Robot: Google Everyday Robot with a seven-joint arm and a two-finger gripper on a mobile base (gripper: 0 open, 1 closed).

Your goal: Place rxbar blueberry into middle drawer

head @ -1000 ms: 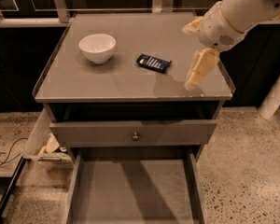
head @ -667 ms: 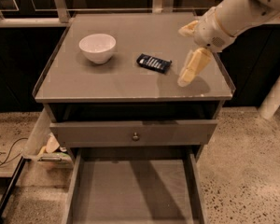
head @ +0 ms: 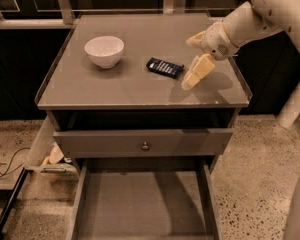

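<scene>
Step in hand: approach to pick; nothing is grasped yet. My gripper (head: 187,64) hangs over the right-centre of the cabinet top (head: 125,89). Its two cream fingers are spread well apart and hold nothing. One finger angles down toward the surface and the other sits higher, nearer the wrist. The rxbar blueberry (head: 164,67) lies flat on the top just left of my lower finger, near it but not touching. A white bowl (head: 104,50) stands well apart from the bar, toward the upper left. The middle drawer (head: 145,214) is pulled out at the bottom of the frame with its grey floor bare, below a shut drawer front with a knob (head: 144,143). Judgement: the next move calls for shifting left, straddling the bar's narrow width, descending and closing, then carrying it forward and down to the drawer.
</scene>
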